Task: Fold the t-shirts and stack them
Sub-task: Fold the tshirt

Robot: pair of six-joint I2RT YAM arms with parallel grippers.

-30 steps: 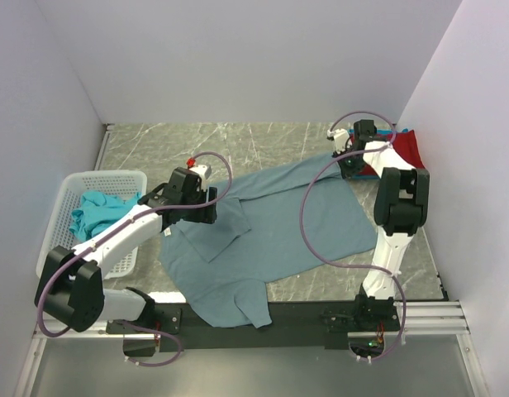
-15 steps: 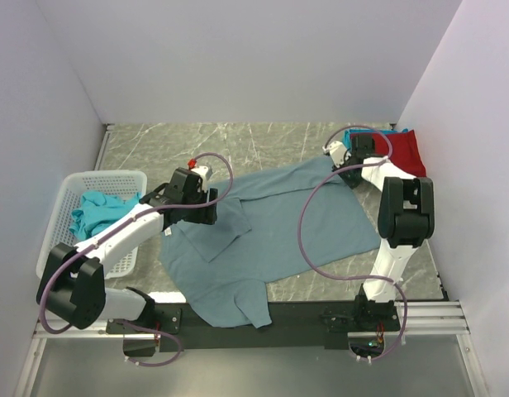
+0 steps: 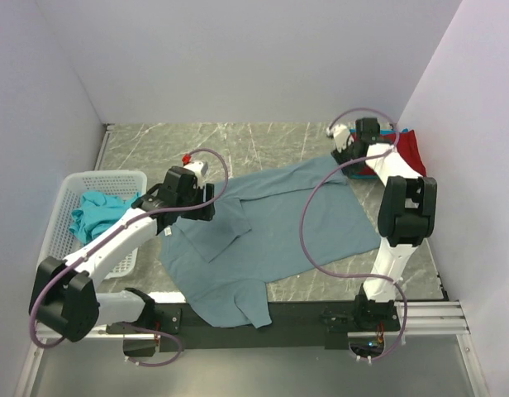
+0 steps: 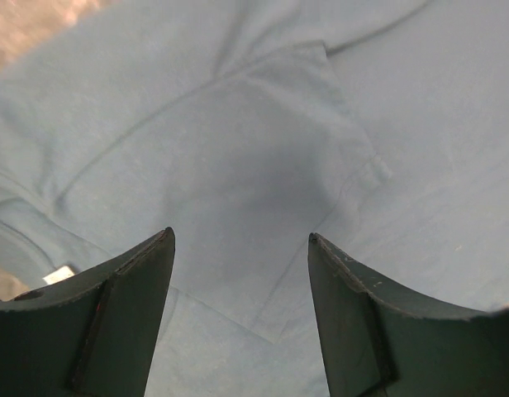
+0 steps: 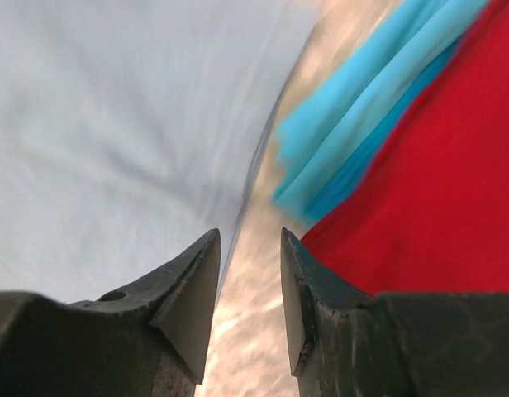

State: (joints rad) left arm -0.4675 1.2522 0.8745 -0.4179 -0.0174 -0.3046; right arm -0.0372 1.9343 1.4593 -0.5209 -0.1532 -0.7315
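Pale, smooth walls on three sides; below, a grey stone-veined table, bare and open along the far strip from 10 to 1 o'clock.

Spread over the centre and down to 6 o'clock, a large slate blue-grey t-shirt: soft matte knit, one flap folded over on its left, near end lapping onto the black base rail.

At 9 o'clock, a white lattice basket close against the left wall, with a crumpled teal t-shirt inside.

At 2 o'clock, tight in the right corner, a folded red t-shirt touching a turquoise t-shirt. Only a sliver of the turquoise from above; from the right wrist, layered bright edges, blurred.

Left gripper spread wide above the folded flap, nothing between the fingers.

Right gripper parted by a narrow slot over a bare strip of table between the blue-grey edge and the red one, pinching nothing.
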